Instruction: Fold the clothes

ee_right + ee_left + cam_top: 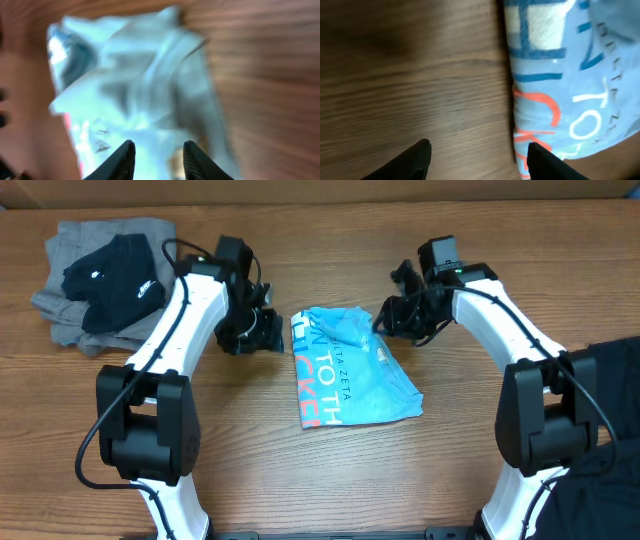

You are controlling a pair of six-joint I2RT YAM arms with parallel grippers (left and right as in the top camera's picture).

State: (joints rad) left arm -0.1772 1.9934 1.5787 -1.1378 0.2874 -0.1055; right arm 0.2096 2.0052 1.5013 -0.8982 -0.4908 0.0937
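Observation:
A light blue T-shirt (352, 366) with white and orange lettering lies partly folded, its top bunched, at the table's middle. My left gripper (262, 332) hovers just left of its top-left corner, open and empty; the left wrist view shows the shirt's edge (560, 75) beside my right finger, with bare wood between the fingers (477, 160). My right gripper (388, 316) sits at the shirt's top-right corner, open, its fingers (157, 160) above the blurred blue cloth (145, 90) without gripping it.
A pile of grey and black clothes (105, 280) lies at the back left. Dark fabric (610, 440) hangs at the right edge. The wooden table (300, 470) lies in front of the shirt.

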